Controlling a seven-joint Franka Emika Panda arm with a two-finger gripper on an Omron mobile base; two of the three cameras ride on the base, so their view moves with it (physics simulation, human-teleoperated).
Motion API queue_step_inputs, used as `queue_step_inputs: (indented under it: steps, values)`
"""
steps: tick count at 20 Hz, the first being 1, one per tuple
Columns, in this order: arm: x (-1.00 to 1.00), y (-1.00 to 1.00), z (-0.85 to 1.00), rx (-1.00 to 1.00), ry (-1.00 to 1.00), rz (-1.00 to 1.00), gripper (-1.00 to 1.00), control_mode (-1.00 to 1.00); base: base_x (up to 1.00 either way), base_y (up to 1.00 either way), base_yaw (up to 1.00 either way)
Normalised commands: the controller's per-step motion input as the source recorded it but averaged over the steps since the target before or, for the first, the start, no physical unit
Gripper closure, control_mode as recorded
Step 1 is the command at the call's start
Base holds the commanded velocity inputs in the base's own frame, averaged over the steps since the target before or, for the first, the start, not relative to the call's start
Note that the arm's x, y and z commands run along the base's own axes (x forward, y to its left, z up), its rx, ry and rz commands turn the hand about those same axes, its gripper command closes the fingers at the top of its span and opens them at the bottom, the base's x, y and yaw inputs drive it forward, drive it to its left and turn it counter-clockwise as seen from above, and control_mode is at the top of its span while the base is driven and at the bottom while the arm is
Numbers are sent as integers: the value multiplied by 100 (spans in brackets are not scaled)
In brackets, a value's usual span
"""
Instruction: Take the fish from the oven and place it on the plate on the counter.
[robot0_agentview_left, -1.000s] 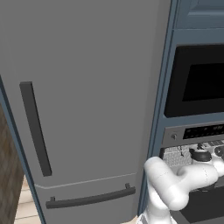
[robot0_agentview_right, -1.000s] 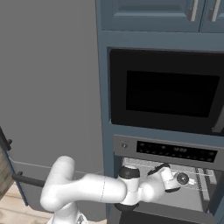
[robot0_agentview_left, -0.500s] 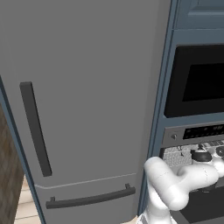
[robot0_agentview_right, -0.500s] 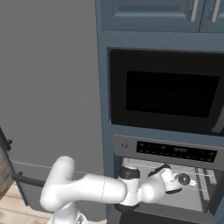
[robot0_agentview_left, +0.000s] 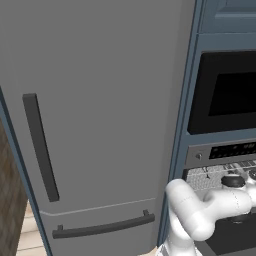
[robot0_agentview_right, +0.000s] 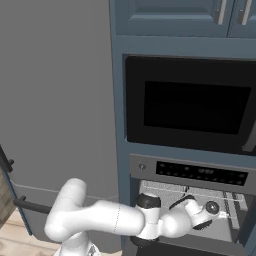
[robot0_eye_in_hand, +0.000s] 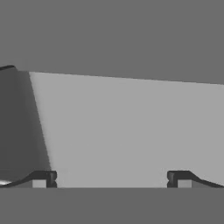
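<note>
Little has shifted since a second ago, we see the gripper (robot0_eye_in_hand: 112, 179) reaching inside the steel-grey oven (robot0_agentview_right: 192, 176) (wire rack, control strip above), fingers (robot0_eye_in_hand: 43, 178) spread wide on nothing, pale plain surface ahead.

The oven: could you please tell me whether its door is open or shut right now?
Open: the oven cavity and wire rack show below the control strip, and the arm reaches inside.
</note>
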Motion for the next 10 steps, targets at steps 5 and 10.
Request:
queue_step_inputs:
  steps: [5,10]
  values:
    - [0,0,-54,2,-14,0,-100,-100,0,0,0]
    - [-20,0,-63,7,-34,0,-100,-100,0,0,0]
